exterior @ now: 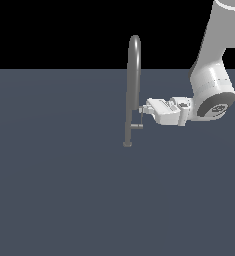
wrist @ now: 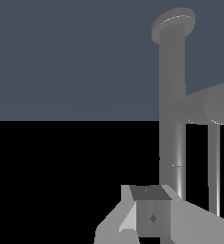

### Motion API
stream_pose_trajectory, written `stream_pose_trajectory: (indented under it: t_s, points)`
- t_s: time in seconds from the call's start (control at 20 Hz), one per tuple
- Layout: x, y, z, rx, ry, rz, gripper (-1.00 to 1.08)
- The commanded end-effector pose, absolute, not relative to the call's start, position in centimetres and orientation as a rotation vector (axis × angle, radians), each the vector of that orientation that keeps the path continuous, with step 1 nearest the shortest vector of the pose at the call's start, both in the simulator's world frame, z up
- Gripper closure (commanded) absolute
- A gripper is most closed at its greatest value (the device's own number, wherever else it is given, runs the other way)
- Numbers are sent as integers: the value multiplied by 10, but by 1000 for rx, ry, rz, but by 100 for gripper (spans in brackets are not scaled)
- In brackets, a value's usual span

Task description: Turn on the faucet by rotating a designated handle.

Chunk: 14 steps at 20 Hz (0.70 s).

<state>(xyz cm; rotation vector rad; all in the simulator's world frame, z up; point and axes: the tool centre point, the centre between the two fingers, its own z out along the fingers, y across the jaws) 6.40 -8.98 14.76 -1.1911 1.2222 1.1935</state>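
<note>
The faucet (exterior: 133, 85) is a tall slim grey tube with a narrow arch on top, standing on a small round base on the dark floor. Its handle (exterior: 140, 120) is a thin grey lever on a short stub low on the stem, facing the exterior view's right. My gripper (exterior: 142, 108) reaches in level from that side, its tips at the lever's upper end, right beside the stem. The wrist view shows the faucet (wrist: 172, 95), the stub with the thin handle (wrist: 213, 164), and my gripper (wrist: 151, 217) with its fingers together and no gap, holding nothing.
The white arm (exterior: 211, 90) comes down from the upper part of the exterior view's right. The flat dark blue-grey floor (exterior: 64, 190) spreads all around the faucet, and no other object shows.
</note>
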Motion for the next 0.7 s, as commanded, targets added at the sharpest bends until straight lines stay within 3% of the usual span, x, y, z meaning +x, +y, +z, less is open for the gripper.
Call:
stream_pose_trajectory:
  t_s: [0.0, 0.65]
  points:
    - [60, -90, 149, -1191, 1222, 1193, 108]
    - [38, -89, 155, -1190, 1224, 1190, 108]
